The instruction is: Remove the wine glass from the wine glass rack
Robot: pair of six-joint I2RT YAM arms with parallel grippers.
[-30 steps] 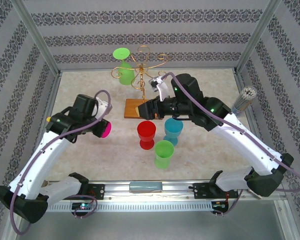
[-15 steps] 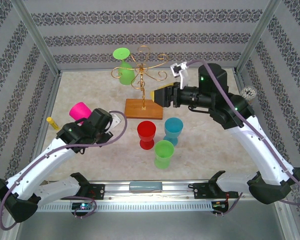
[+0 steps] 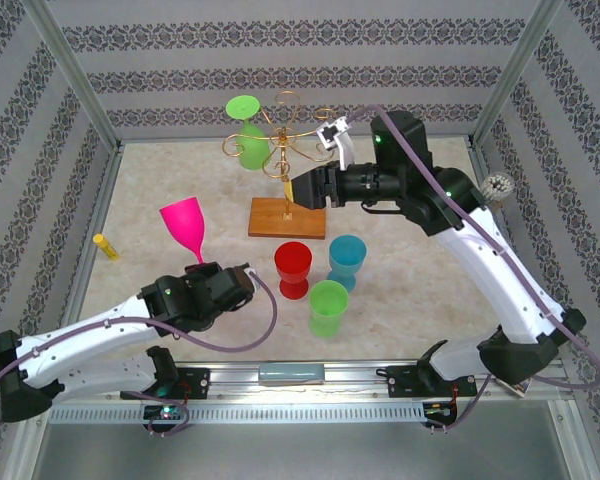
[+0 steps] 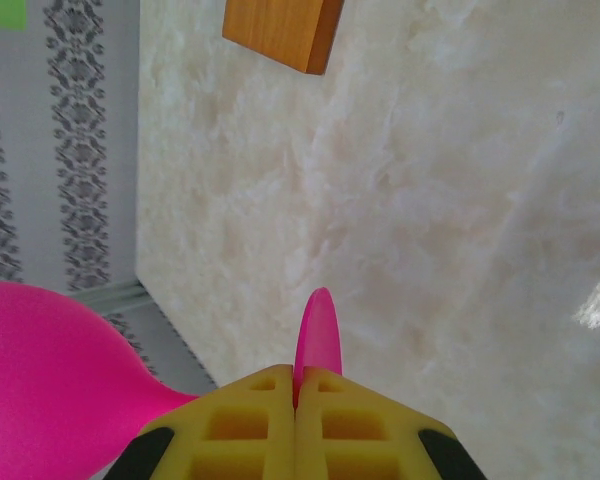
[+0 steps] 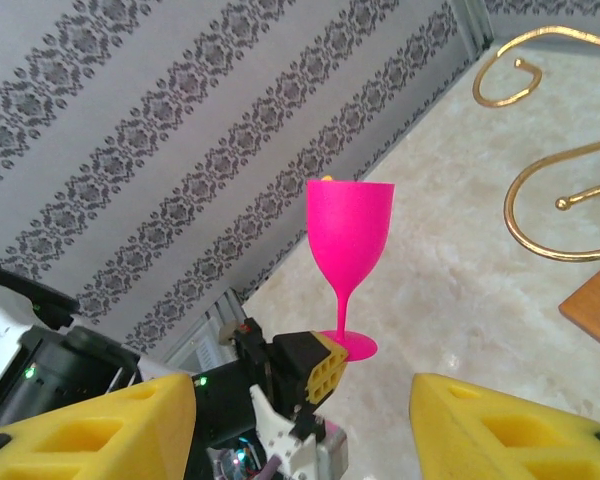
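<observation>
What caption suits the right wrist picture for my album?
Left claw pinches an upright pink wine glass by its foot, with the gold rack at right.

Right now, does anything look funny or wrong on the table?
The pink wine glass is upright, but the left claw pinches only the thin edge of its foot, so it could tip. The green wine glass hanging upside down on the wine glass rack is normal.

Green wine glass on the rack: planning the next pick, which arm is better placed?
Right: the right gripper is open and empty beside the wine glass rack bearing the green wine glass; the left gripper is shut on the pink wine glass.
</observation>
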